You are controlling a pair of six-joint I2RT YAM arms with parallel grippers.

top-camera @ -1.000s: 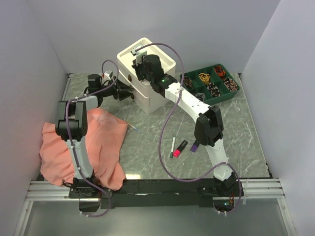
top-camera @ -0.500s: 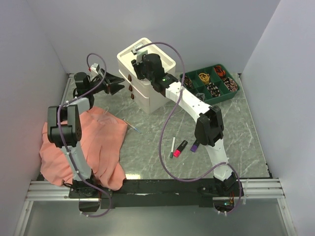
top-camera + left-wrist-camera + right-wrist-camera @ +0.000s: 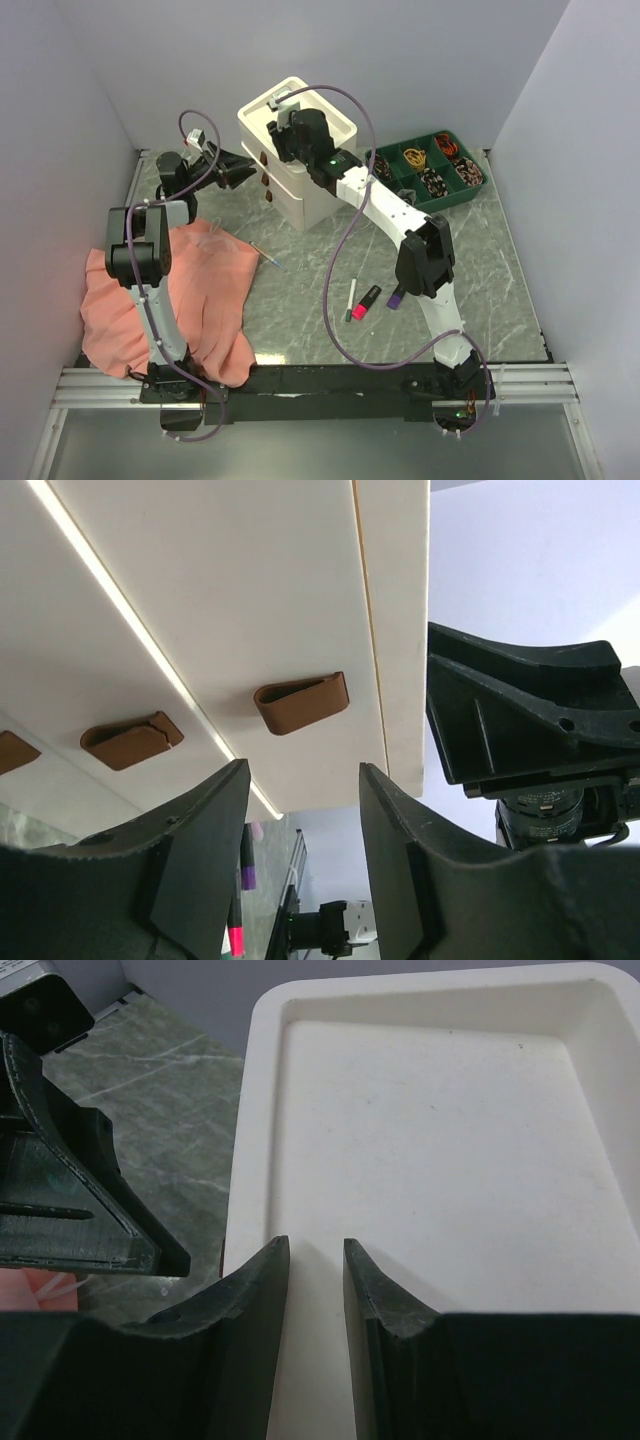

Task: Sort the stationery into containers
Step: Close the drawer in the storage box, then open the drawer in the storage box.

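Looking at the overhead view, I find the cabinet (image 3: 300, 200) in the upper centre of the frame, and the items I can see are all outside it. A white pen (image 3: 352, 298), a pink highlighter (image 3: 366, 303) and a purple highlighter (image 3: 396, 296) lie close together on the table (image 3: 480, 290), lower centre. One thin pen (image 3: 268, 257) lies near the cloth (image 3: 170, 300).

The left gripper (image 3: 245, 168) is at the cabinet's left face, its fingers spread with nothing between them. The right gripper (image 3: 288, 140) hangs over the recessed top, fingers parted by a narrow gap, also holding nothing.

My worries are these. The drawer handle (image 3: 300, 702) is small and shallow, so I think a finger can slip off it or catch the seam instead. If the drawer is stiff, the pull may drag the whole cabinet, which looks light. Both grippers are near each other at the same edge, and a careless move could knock them together.

The left wrist view shows the brown handles and the drawer seams clearly; from above they are only dark spots. The right wrist view shows the floor of the recess, with the left gripper just beside the rim. Only the overhead view shows where all the loose items lie.
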